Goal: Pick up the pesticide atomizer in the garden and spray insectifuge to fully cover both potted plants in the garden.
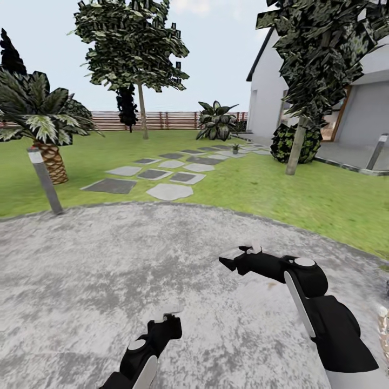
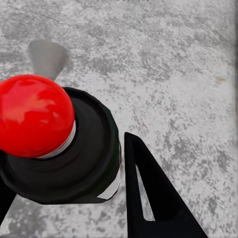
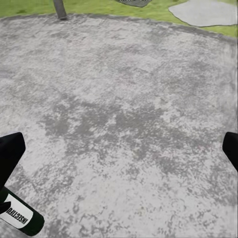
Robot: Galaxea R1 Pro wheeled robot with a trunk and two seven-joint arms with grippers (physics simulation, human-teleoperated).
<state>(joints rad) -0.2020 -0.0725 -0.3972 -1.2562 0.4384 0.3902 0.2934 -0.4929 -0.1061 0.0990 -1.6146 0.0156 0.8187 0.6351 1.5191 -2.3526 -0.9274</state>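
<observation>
1. The pesticide atomizer (image 2: pixel 59 144) sits between the fingers of the left gripper (image 1: pixel 167 319), which is clamped on it; in the left wrist view its red tip (image 2: pixel 33 115) and dark round shoulder show from above, with one black finger (image 2: pixel 148 193) pressed against its side and a strip of white label just visible.
2. In the right wrist view the bottle's dark-green lower body with its white label band (image 3: pixel 21 214) pokes in at about 7 o'clock, over the grey stone.
3. The left gripper hangs low over the round stone patio (image 1: pixel 108 270), at roughly 6 o'clock in the head view.
4. The right gripper (image 1: pixel 240 258) is further forward, at about 4 o'clock, with its jaws spread wide and nothing between them; its two black fingertips (image 3: pixel 10 153) sit at opposite edges of the right wrist view.
5. One small potted plant (image 1: pixel 235 147) stands far off at about 1 o'clock, beside the far end of the stepping stones (image 1: pixel 162 175) crossing the lawn (image 1: pixel 302 189).
6. A grey post (image 1: pixel 44 181) leans at the patio's edge at 10 o'clock, just beside a palm-like plant (image 1: pixel 40 121).
7. A wooden slat fence (image 1: pixel 167 120) closes the lawn at 12 o'clock, with a tree (image 1: pixel 132 48) in front of it; a round dark bush (image 1: pixel 294 143) sits by the house (image 1: pixel 356 102) at 2 o'clock.
</observation>
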